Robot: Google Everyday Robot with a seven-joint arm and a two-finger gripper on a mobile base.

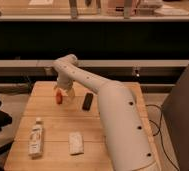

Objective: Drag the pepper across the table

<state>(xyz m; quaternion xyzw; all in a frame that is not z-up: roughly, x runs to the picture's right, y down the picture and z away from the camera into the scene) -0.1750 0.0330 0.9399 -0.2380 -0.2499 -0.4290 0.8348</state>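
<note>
One small pepper (58,98) lies at the table's (48,122) eleven o'clock, with a black bar (88,101) at its three o'clock. My gripper (64,93) hangs just over it, fingers apart. I judge it light, smooth and likely to roll, so I'd pinch across its middle.

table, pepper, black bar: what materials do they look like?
Table: pale wood or bamboo planks, matte; grain lines show. Pepper: smooth orange-red skin; real or plastic, cannot tell. Black bar: dark, matte, possibly plastic; unclear. The hand hangs right over the pepper, near the table's far edge.
</note>
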